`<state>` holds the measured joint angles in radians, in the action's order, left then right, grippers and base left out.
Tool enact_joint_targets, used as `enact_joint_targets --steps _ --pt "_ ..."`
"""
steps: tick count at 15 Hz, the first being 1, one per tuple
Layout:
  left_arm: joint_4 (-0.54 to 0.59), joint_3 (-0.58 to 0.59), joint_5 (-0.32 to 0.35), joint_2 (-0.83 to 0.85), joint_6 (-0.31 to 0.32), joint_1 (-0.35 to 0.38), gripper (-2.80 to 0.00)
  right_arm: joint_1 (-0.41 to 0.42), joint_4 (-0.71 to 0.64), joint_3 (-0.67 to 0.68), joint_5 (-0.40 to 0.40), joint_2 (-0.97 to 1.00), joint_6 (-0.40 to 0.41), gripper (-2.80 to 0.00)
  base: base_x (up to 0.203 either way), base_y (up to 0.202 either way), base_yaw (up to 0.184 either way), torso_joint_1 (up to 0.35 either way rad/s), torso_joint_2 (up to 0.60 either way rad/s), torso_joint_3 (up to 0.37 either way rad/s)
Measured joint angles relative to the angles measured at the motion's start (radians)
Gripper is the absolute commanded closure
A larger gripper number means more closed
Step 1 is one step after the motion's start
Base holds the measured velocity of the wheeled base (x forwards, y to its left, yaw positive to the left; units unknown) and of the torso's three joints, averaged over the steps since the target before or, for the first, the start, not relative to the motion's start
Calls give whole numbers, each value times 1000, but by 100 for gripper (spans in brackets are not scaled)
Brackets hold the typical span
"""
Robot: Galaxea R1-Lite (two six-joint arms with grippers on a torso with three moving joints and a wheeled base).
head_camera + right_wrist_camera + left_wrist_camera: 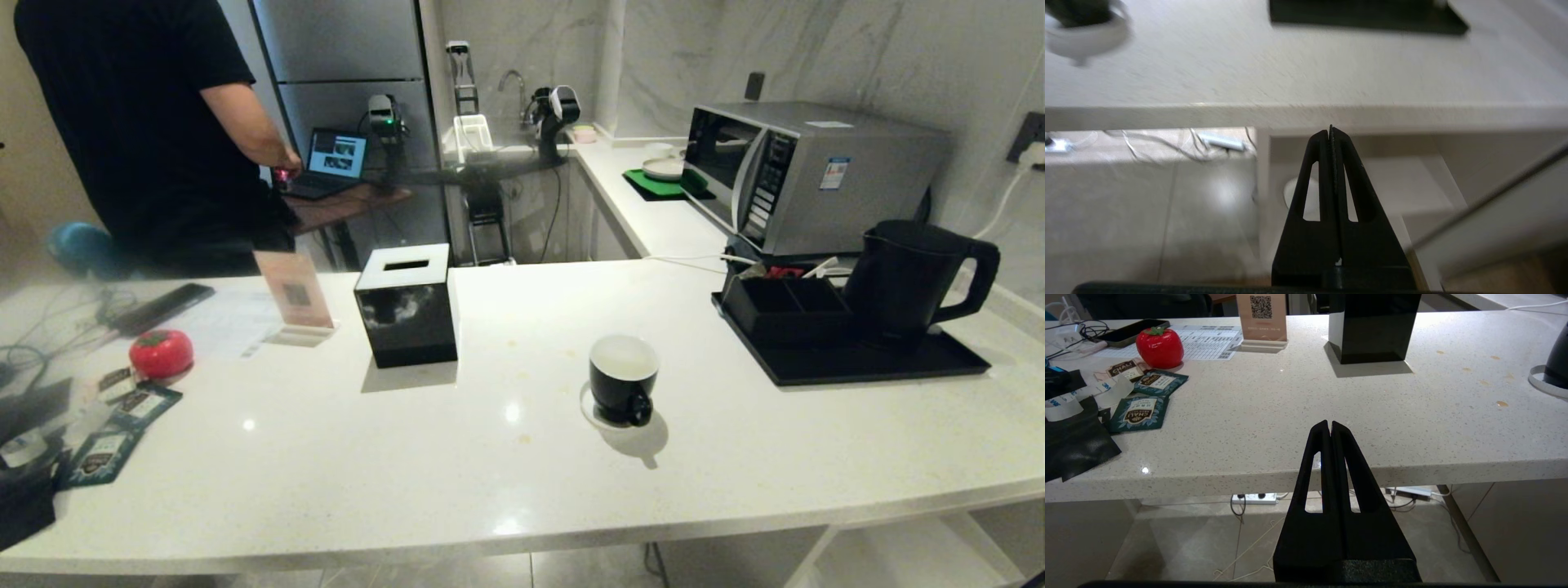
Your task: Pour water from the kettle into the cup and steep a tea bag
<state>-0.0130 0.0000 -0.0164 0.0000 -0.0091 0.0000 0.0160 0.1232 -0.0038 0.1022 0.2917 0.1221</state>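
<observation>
One kettle (906, 278) stands upright on a black tray (865, 363) at the right of the white desk (506, 457), its tall axis vertical, its loop handle turned to the right and its small spout to the left, toward a black compartment box (780, 306) that shares the tray. One cup (623, 378) stands upright on its white saucer (589, 411) near the middle of the desk, well apart from the tray; its little handle points toward the near desk edge and its white inside faces up. No unwrapped tea bag can be made out.

Left of the cup stands one black cube tissue box (406, 306), then one QR-code card stand (295, 298) and one red tomato-shaped object (161, 353). Two dark green wrapped tea bags and one pinkish-brown one lie flat near the left desk edge. One microwave (804, 175) stands behind the tray. A person in a black shirt (139, 122) stands beyond the desk.

The left claw (1330, 425) hangs before the near desk edge, fingers pressed together and empty. The right claw (1330, 130) sits just before the desk edge, likewise closed on nothing.
</observation>
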Motion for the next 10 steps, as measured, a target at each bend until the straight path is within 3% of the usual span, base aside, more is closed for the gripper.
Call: enact_joint_targets --steps 4,10 --pt "0 0 0 0 0 0 0 -17 -137 -5 -101 -227 -11 0 0 0 0 0 0 0" --pt "0 0 0 0 0 0 0 -19 -140 0 -106 -290 -21 0 0 0 0 0 0 0"
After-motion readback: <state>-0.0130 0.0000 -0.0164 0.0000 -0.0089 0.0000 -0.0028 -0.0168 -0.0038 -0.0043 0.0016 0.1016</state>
